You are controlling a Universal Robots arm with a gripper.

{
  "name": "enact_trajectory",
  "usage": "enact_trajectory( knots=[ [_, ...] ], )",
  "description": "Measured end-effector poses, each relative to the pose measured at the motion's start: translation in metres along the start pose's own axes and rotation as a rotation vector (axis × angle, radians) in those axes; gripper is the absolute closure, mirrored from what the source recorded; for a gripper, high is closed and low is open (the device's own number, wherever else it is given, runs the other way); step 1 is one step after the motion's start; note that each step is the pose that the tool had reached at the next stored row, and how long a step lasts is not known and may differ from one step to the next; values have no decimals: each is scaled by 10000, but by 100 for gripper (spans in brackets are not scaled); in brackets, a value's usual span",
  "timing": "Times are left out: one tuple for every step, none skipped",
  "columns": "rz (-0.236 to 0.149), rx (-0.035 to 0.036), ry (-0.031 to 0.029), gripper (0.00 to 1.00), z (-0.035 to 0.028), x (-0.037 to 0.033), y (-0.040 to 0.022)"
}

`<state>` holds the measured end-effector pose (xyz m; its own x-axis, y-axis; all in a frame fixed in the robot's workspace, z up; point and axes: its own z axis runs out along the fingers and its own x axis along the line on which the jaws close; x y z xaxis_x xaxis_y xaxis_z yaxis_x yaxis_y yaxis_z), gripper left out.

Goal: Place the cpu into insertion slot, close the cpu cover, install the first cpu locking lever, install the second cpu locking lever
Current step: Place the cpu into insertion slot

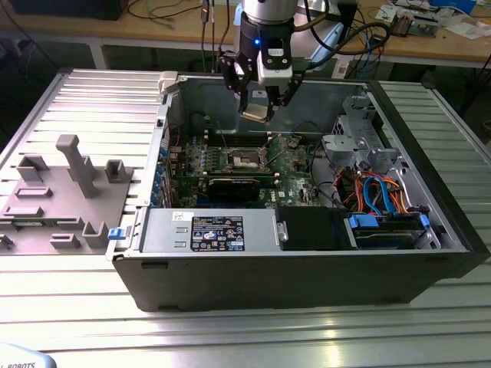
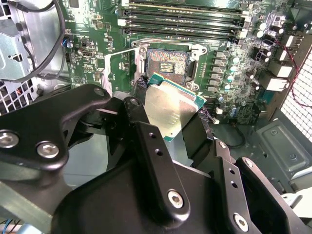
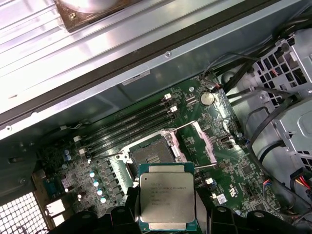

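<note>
Gripper [image 1: 258, 98] had its fingers closed on the cpu [image 1: 255, 112], upper middle of the exterior view, hovering above the open insertion slot [image 1: 247, 159]. I'd square it up and lower gently.

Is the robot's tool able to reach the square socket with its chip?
Probably yes: the tool holds the cpu above the insertion slot, the cpu cover is swung open, and nothing sits between them.

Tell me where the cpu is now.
The gripper holds the cpu over the open case, above the empty slot on the green board and not touching it.
</note>
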<state>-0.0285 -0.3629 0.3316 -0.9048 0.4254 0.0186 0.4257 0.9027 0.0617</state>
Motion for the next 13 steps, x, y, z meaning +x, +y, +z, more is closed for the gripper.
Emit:
enact_trajectory(
  knots=[
    [8,0,0,46,0,0,0],
    [26,-1,-2,46,0,0,0],
    [33,0,-2,46,0,0,0],
    [40,-1,-3,46,0,0,0],
    [47,-1,-3,46,0,0,0],
    [54,0,-3,46,0,0,0],
    [62,-1,-4,46,0,0,0],
    [68,-1,-4,46,0,0,0],
    [79,-1,-5,46,0,0,0],
    [94,-2,-6,46,0,0,0],
    [107,-2,-7,46,0,0,0],
    [121,-2,-7,46,0,0,0],
    [135,-2,-8,46,0,0,0]
  ],
)
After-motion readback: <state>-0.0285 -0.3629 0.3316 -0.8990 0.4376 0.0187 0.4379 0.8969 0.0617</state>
